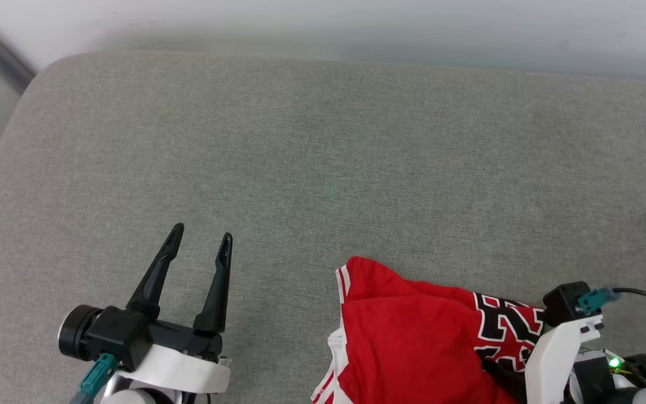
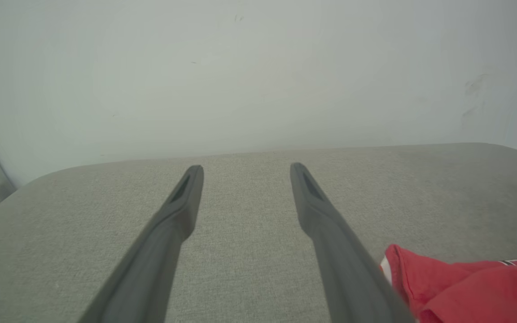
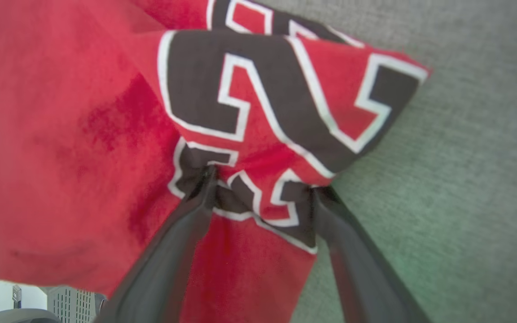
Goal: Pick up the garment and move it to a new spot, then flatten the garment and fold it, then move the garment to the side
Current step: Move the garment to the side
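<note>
Garment: crumpled bright red cotton T-shirt [image 1: 413, 336], lower right, on grey fabric surface [image 1: 323, 157]
Right gripper [image 3: 258, 188]: fingers open around printed fold; likely for lifting
Left gripper [image 1: 199, 241]: fingers spread; empty, lower left

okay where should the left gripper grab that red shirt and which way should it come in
Probably the striped sleeve edge of the garment, the part lying nearest the left gripper. That gripper is open over bare cushion, so it could sweep toward its right and pinch the raised fold there. The right gripper already has its fingers spread into the printed area, so a far corner suits spreading.
</note>
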### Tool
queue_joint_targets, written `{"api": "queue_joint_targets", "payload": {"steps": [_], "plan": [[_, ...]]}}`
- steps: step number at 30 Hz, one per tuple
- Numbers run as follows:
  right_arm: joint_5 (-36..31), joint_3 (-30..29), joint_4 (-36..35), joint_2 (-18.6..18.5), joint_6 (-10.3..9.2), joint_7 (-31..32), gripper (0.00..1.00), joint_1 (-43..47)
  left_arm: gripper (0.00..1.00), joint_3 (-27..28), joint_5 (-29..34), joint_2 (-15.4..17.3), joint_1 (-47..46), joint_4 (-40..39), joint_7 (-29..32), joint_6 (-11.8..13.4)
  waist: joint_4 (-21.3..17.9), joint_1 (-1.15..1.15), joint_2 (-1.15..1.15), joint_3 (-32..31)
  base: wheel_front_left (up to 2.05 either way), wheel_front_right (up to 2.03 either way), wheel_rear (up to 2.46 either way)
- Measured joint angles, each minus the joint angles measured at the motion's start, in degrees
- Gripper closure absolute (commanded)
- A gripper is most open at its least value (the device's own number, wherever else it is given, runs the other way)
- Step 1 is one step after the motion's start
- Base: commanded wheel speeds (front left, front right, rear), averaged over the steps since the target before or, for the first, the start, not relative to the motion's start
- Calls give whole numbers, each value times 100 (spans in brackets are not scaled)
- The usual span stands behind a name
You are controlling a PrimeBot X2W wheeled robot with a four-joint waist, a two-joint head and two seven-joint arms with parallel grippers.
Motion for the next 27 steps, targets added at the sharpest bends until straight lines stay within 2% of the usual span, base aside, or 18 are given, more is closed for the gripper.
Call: {"api": "queue_joint_targets", "payload": {"steps": [1,2,3,8,12,19,27], "plan": [[-40,47,76,-12,0,-36,2,-37,0,-3,0,-5,-3,3,0,0,31,0,0,4,0,0,0],[-69,97,143,-32,0,-73,64,-73,0,-7,0,-10,-3,8,0,0,54,0,0,5,0,0,0],[-76,126,202,-44,0,-132,100,-93,0,-9,0,-13,-3,13,0,0,69,0,0,2,0,0,0],[-32,366,426,-107,1,-343,100,-263,0,3,1,-55,0,23,0,0,57,0,0,-52,0,0,0],[-250,777,370,-475,8,-556,100,-457,0,-8,-7,-81,5,4,0,0,-66,0,0,-102,0,0,0],[-888,1508,119,-1582,3,-691,100,-1160,0,-73,-13,-98,4,20,-1,0,-472,0,0,-169,0,0,0],[-1209,2597,-73,-2894,4,-632,100,-2342,0,-271,13,-98,-68,16,0,0,-1261,1,0,-43,0,0,0]]}}
